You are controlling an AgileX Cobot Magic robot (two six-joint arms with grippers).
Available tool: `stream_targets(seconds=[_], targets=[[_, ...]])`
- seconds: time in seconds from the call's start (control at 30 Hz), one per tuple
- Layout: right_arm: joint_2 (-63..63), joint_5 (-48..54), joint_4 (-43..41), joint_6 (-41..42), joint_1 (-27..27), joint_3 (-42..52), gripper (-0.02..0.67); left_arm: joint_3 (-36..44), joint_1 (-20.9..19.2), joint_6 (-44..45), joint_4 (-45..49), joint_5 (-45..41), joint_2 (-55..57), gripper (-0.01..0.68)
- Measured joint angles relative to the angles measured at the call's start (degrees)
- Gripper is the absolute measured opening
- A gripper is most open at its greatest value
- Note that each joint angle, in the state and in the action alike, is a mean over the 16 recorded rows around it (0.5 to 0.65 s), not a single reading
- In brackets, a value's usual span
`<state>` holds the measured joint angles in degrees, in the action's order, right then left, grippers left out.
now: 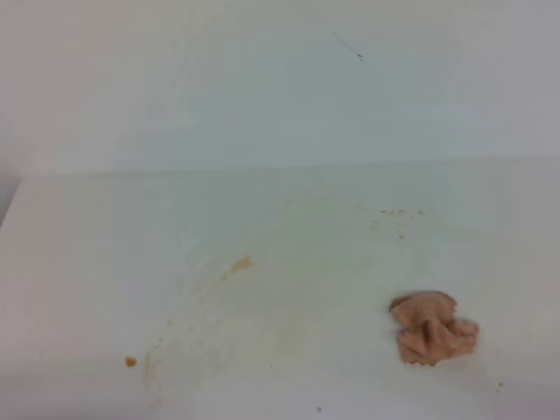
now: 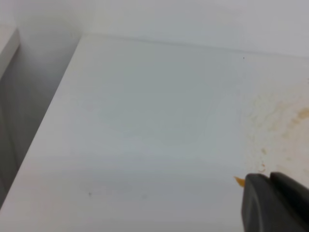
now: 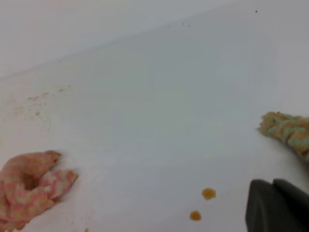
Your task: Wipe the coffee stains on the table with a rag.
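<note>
One rag (image 1: 433, 328) is all I have on the surface (image 1: 315, 254) in the high view: a crumpled salmon-pink wad with deep folds and a few browner patches, lying near the right front. The coffee stains (image 1: 241, 263) sit well apart from it to the left: a small tan smudge near the middle, an orange-brown speck at the near left, a faint vertical smear just beside that speck, and a thin scatter of specks farther back on the right. Neither arm shows in this view.

My right wrist view picks up what the high view misses. The rag (image 3: 31, 191) fills the lower left corner, and here its weave reads as pink mottled with pale threads, curled round a hollow. Two round orange-brown drops (image 3: 208, 194) lie on the surface near the bottom centre, with faint specks at the far left. A second, tan-and-greenish cloth scrap (image 3: 287, 133) lies at the right edge; I see no such thing from above. Only a dark corner of the right gripper (image 3: 277, 205) shows, so I cannot tell whether it is spread or pressed together.

My left wrist view shows the surface edge (image 2: 48, 116) dropping away at the left, and a haze of pale tan speckling (image 2: 275, 121) at the right. A dark piece of the left gripper (image 2: 275, 203) intrudes at the bottom right, an orange fleck just beside its tip; its state I cannot tell either.
</note>
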<state>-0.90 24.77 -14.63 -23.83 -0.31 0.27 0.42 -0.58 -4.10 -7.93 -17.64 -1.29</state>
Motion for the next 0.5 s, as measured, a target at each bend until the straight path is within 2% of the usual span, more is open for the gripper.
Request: stream_targets(seconds=[0.13,0.5], targets=[[0.0,-1.1,1.5,4.4,0.0,0.0,0.000,0.0,0.0,0.0,0.0,0.0,-0.1,-0.002],[0.0,-4.5,9.7,25.4,0.0,0.0,0.000,-0.1,0.0,0.0,0.0,-0.2,-0.2,-0.003]])
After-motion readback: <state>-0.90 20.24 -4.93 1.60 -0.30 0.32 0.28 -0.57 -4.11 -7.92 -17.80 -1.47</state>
